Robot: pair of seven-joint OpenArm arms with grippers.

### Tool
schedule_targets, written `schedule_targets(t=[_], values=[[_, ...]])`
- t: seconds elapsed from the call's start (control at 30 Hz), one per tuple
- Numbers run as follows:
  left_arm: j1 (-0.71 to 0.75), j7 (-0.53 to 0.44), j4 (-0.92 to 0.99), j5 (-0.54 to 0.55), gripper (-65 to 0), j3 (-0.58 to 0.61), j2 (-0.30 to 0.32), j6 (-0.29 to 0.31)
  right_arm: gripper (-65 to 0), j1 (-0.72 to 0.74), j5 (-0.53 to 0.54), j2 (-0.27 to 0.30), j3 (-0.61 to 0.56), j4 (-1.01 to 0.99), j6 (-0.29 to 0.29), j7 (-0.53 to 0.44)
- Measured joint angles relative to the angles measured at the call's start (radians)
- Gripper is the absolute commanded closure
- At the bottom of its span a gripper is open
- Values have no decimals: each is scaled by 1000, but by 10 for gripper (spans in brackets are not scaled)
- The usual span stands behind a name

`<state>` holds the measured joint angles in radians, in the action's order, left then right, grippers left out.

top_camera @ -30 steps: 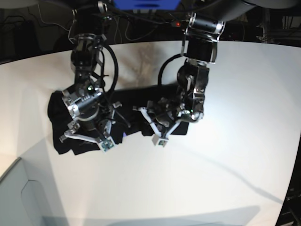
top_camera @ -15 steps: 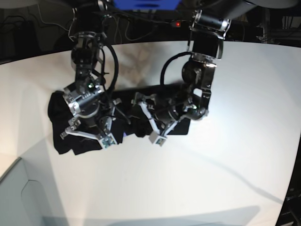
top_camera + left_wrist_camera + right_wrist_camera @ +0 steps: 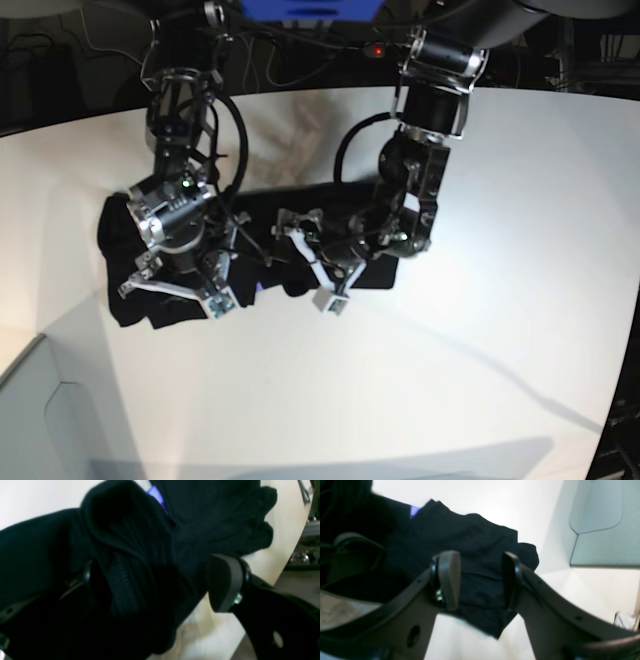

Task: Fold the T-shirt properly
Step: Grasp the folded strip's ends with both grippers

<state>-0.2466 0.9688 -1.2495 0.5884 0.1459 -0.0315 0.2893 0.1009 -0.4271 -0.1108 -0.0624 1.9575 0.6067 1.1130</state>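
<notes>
The black T-shirt [image 3: 122, 232] lies crumpled in a long band across the white table [image 3: 480, 200]. A small purple patch [image 3: 156, 494] shows at a fold. My left gripper [image 3: 305, 262] sits low over the shirt's middle with its jaws wide apart. In the left wrist view a thick bunched fold of the T-shirt [image 3: 130, 542] lies between them, beside the left pad. My right gripper [image 3: 478, 580] hovers open over the shirt's left end [image 3: 480, 542], nothing between its fingers [image 3: 448, 580]. In the base view it is the right gripper [image 3: 170, 297] at the left.
A pale grey-blue panel [image 3: 40, 420] stands at the table's front left corner and also shows in the right wrist view as the panel [image 3: 602, 527]. Dark cables and equipment [image 3: 300, 60] run behind the table's far edge.
The left gripper has opened, and its jaws now stand spread around the bunched fold. The right gripper has shifted slightly left.
</notes>
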Motion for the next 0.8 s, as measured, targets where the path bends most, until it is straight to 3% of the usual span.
schedule_targets(t=[0.23, 0.47, 0.63, 0.8], values=[[2, 53, -152, 1, -542, 3, -42, 2, -265, -2, 0, 0, 1, 9, 0, 2], [-6, 53, -45, -5, -542, 2, -72, -1, -265, 9, 0, 0, 3, 19, 0, 1], [-10, 60, -168, -5, -542, 0, -68, -9, -265, 14, -3, 23, 7, 20, 0, 2], [27, 70, -326, 1, -542, 1, -22, -6, -265, 14, -3, 23, 7, 21, 0, 2]])
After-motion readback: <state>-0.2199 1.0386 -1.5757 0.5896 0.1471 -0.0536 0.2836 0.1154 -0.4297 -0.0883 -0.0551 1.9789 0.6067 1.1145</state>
